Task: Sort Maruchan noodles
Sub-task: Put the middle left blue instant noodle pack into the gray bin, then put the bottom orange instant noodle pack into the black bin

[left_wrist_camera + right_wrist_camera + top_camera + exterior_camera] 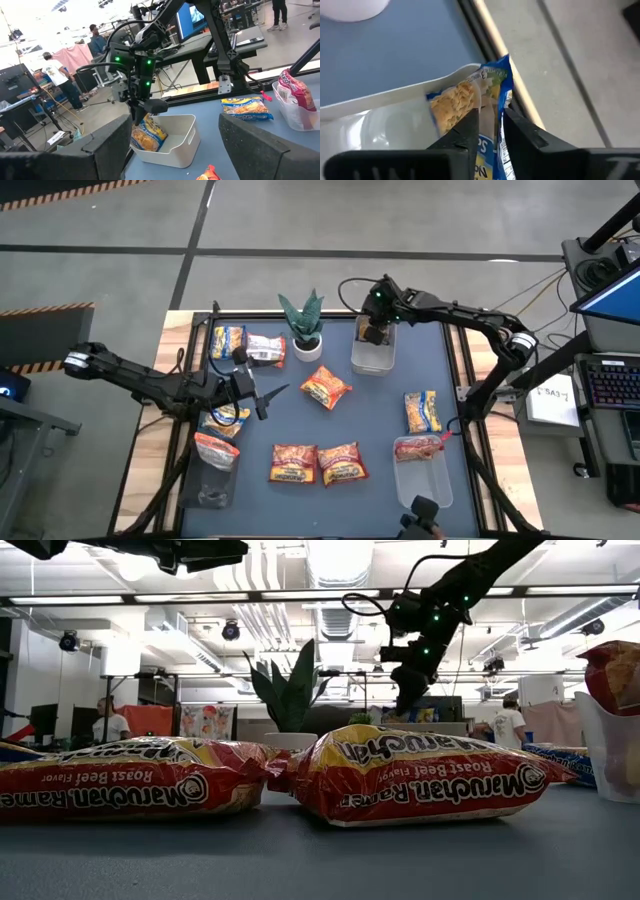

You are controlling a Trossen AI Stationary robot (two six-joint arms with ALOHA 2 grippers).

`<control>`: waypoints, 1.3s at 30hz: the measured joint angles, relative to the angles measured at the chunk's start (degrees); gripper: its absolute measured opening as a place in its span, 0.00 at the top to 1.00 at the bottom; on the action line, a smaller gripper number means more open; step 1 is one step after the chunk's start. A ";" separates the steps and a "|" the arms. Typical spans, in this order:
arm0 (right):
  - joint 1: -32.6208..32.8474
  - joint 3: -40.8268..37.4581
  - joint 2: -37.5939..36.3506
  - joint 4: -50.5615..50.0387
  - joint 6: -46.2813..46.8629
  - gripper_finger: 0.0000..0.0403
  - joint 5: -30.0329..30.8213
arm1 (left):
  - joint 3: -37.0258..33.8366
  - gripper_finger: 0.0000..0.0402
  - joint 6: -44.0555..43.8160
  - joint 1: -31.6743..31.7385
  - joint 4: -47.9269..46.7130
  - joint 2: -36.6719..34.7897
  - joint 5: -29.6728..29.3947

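Robotics lab: monitors (pixel 612 295), open ceiling ducts (pixel 330 615)

noodles: yellow-blue packet (pixel 470 107) upright in far bin | two orange-red packets (pixel 318 464) flat, near edge

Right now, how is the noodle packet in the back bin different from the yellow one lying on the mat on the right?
The packet in the back bin stands on edge between the right pincer fingers; the yellow packet on the mat lies flat, untouched. One is inside a bin, the other on the open mat. Both are yellow and blue.
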 joint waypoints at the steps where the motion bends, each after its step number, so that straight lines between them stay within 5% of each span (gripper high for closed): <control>1: 0.00 0.26 0.00 -0.08 -0.02 0.77 1.09 | 0.00 0.31 0.00 -0.01 0.00 0.00 0.00; 11: 0.55 9.10 -0.76 -8.04 4.71 0.65 2.38 | 0.00 0.31 -4.72 0.01 -1.53 0.00 0.02; 16: 3.16 9.25 -3.54 -12.86 9.52 0.65 -6.89 | 0.02 0.31 -15.15 -0.01 -10.44 0.02 0.22; 20: 7.65 4.87 -7.79 -12.89 13.37 0.69 -8.49 | -0.10 0.31 -25.25 -0.01 -18.06 2.30 0.22; 28: 21.57 -10.32 -17.59 3.44 21.55 0.77 -8.50 | 0.82 0.32 -28.63 0.06 -14.78 14.07 2.44; 34: 29.71 -19.15 -22.35 14.35 24.11 0.83 -7.34 | 5.50 0.37 -23.46 0.39 -14.72 23.55 9.65; 39: 32.35 -22.86 -24.54 21.71 23.68 0.86 -6.88 | 11.14 0.41 -16.63 0.97 -14.93 31.81 10.07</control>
